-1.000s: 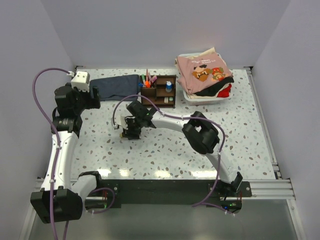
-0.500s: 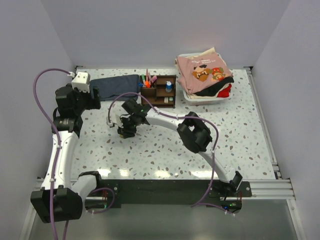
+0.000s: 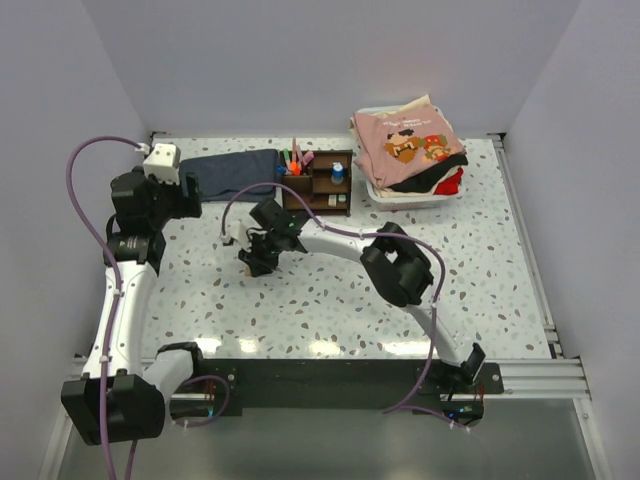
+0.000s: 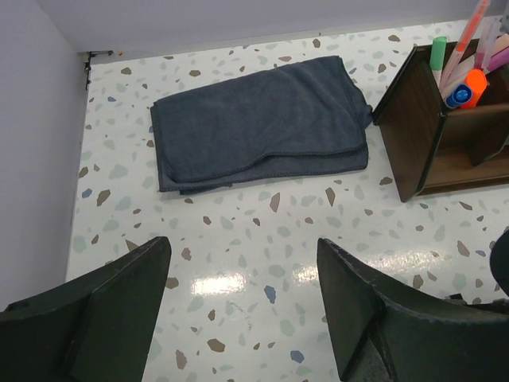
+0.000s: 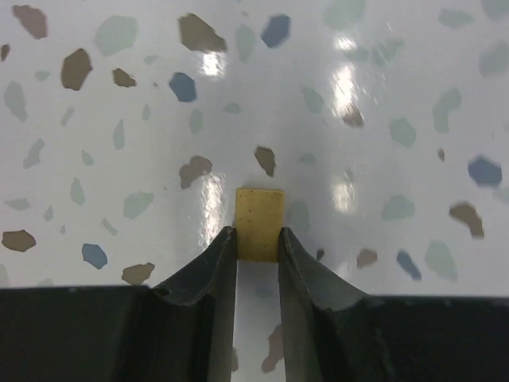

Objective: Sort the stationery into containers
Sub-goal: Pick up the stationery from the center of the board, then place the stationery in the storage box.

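Speckled bench (image 5: 95,119): tan eraser (image 5: 260,223) at frame centre, pinched betw. R tool (image 5: 257,243) tips, top half protruding; L tool (image 4: 241,255) wide open, empty.

Glossy speckled counter (image 5: 398,79), matt tan eraser (image 5: 260,223)
The blue cloth (image 4: 254,119) looked soft and matt; the organiser (image 4: 409,127) was smooth dark wood.

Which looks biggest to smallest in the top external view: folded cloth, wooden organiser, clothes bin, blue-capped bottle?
1. Clothes bin.
2. Folded cloth and wooden organiser: too close to rank.
3. Blue-capped bottle, clearly smallest.
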Robot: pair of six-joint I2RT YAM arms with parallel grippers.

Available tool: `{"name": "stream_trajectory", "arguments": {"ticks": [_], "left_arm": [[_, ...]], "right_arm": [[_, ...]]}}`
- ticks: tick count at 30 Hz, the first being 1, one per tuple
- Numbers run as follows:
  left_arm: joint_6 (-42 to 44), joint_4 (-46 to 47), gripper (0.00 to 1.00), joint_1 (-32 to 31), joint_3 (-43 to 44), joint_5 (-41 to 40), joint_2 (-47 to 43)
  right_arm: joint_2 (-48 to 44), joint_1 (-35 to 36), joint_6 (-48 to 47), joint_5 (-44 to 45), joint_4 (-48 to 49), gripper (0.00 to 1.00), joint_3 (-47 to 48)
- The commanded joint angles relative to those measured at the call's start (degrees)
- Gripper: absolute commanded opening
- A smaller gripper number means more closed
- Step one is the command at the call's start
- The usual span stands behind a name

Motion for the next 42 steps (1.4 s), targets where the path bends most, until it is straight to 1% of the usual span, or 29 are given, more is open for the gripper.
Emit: {"name": "stream_trajectory", "arguments": {"ticks": [1, 5, 6, 7, 12, 14, 19, 28, 38, 42], "left_arm": [[-1.4, 4.3, 0.79, 0.0, 0.3, 2.0, 0.5], [-1.7, 5.4, 0.79, 0.0, 1.3, 2.2, 1.1], [-1.5, 5.4, 0.79, 0.0, 1.5, 2.1, 1.3], [-1.4, 5.4, 0.79, 0.0, 1.7, 2.0, 1.5], [-0.9, 4.7, 0.79, 0.0, 2.8, 1.7, 1.7], [-0.9, 4.2, 0.79, 0.1, 3.1, 1.8, 1.8], [-0.6, 4.2, 0.79, 0.0, 3.5, 1.8, 2.3], [-0.9, 4.2, 0.79, 0.5, 3.9, 2.5, 3.2], [-1.5, 4.2, 0.79, 1.0, 3.7, 3.1, 3.8], [-2.0, 4.0, 0.79, 1.2, 3.7, 3.5, 3.9]], "right_arm": [[-8.5, -1.3, 20.7, 13.4, 3.8, 0.00, -7.5], [-15.1, -1.8, 29.9, 22.2, 4.3, 0.00, -10.4], [-16.2, -1.9, 33.5, 24.8, 4.4, 0.00, -10.9], [-17.1, -2.2, 35.2, 30.1, 4.4, 0.00, -11.8], [-19.8, -4.2, 43.6, 42.0, 3.2, 0.00, -11.7], [-20.0, -5.5, 45.3, 46.3, 2.9, 0.00, -10.8], [-18.9, -8.7, 47.0, 48.0, 2.2, 0.00, -8.9], [-17.6, -12.5, 47.7, 49.4, 1.9, 0.00, -9.0], [-14.3, -14.3, 47.7, 50.2, 2.8, 0.00, -7.6], [-11.9, -14.4, 47.0, 51.6, 3.7, 0.00, -5.3]]}}
